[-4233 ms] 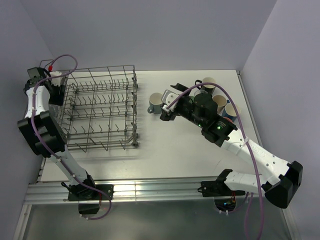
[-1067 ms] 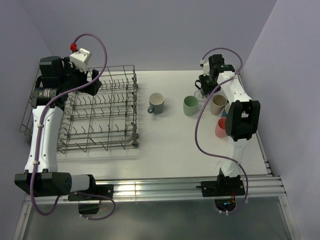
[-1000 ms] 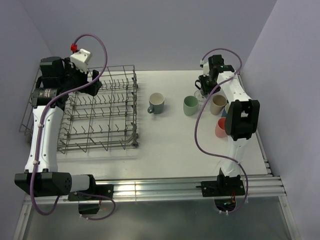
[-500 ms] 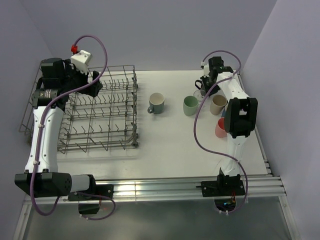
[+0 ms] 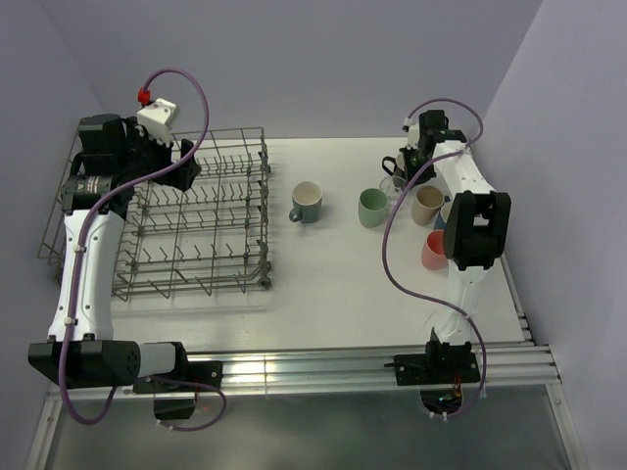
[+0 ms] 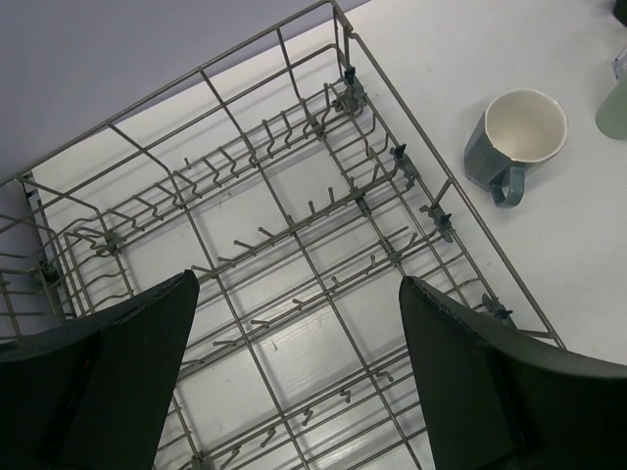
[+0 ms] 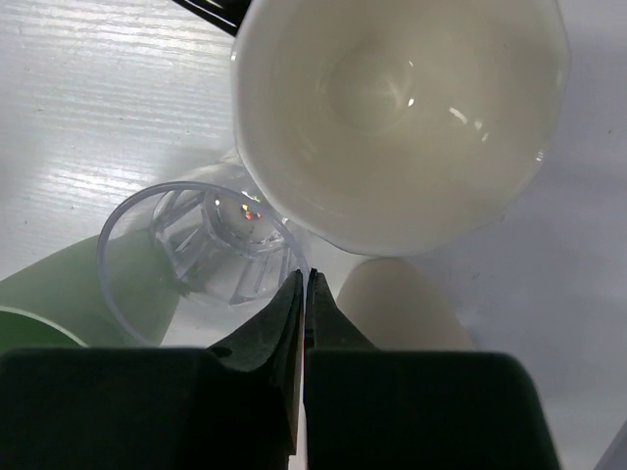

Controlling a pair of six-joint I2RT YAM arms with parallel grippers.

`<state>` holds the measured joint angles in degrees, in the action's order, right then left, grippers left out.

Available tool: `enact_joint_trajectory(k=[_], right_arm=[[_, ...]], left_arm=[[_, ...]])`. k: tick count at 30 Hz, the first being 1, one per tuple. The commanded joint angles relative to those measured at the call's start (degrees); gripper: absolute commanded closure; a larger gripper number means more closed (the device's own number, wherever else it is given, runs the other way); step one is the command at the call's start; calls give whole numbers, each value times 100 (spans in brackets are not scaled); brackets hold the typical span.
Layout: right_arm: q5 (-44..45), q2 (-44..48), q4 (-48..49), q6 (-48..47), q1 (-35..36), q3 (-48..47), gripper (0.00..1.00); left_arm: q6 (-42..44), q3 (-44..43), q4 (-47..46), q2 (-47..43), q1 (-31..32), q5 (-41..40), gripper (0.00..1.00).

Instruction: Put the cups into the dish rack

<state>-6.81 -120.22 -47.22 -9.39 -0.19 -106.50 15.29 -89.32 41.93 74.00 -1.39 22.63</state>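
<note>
Tumbler [image 7: 196, 257] lies at 10 o'clock of my right gripper [image 7: 304, 286], fingers pressed together; left gripper [image 6: 294, 289] spread wide above dish rack [image 6: 284, 211].

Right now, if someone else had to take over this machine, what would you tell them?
Left fingers: open, empty, above the rack.
Right fingers: shut, holding nothing, over a glass at the table's far right.
Cups: none in the rack. The grey mug and green mug stand mid-table; the beige mug and coral mug are on the right.
Done: nothing loaded.
Left: every cup.
</note>
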Motion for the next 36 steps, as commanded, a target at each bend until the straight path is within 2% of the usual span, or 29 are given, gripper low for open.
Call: enact_joint_trajectory(k=[1,9,16,22,29,34,36], right_arm=[[-128,456,3,34,-104,-178,100],[-14,175,-85,-2,-96,-152,100],[109,52,-103,77,-69,-204,78],[92,-62,-156,121,-61,-284,72],[48,-177,-165,139,-43,-301,75],[4,-212,-217,148,-34,-354,85],[-22,-186,-235,174,-34,-363,92]], left_arm=[[-96,-173,43,-105,33,39,8],[-70,-191,113,-61,42,13,8],[-70,-191,96,-8,60,-22,8],[-79,-130,69,1,77,-31,8],[-61,-138,61,36,86,-66,8],[-61,-130,69,53,86,-84,8],[-87,-156,78,62,86,-118,8]])
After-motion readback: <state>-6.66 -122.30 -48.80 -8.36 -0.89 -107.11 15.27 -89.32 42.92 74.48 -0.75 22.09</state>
